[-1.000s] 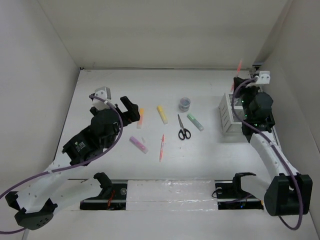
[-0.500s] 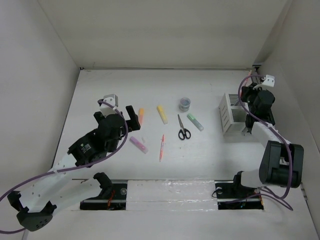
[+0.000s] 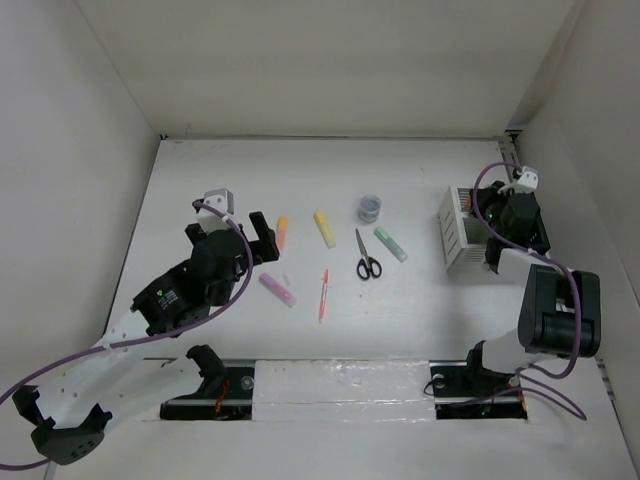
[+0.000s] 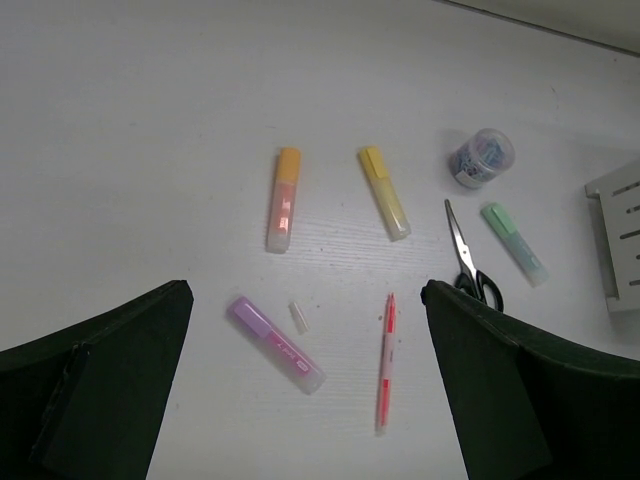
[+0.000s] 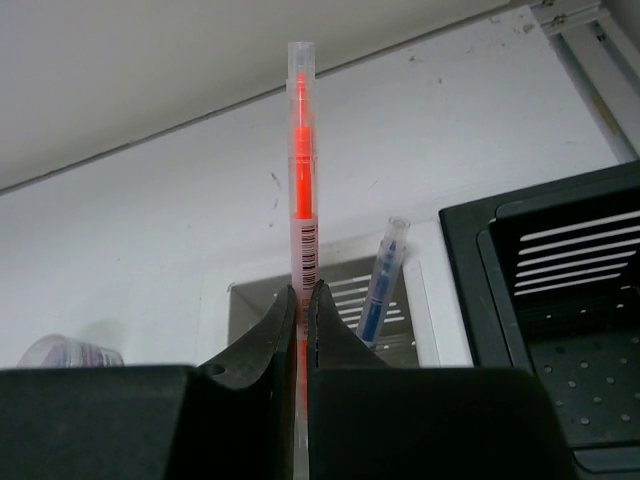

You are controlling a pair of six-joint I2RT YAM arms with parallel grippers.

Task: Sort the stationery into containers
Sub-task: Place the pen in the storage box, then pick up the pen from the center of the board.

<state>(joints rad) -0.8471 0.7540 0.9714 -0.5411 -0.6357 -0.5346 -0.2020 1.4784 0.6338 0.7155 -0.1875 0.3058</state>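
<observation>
In the top view, the right pincer is seen over the white box at the right of the tabletop. The left pincer hangs near the orange highlighter.

In the left wrist view, the left pincer is shown spread and empty above the purple highlighter and the loose pen.

In the right wrist view, the right pincer is pressed together on the held pen. The pen is kept upright above the white box, where a blue pen leans; the black box stands just beside.

The drop seems to be the step in hand. It would best be done with the tip lowered inside the white walls, clear of the blue pen, before the pincer is spread.
</observation>
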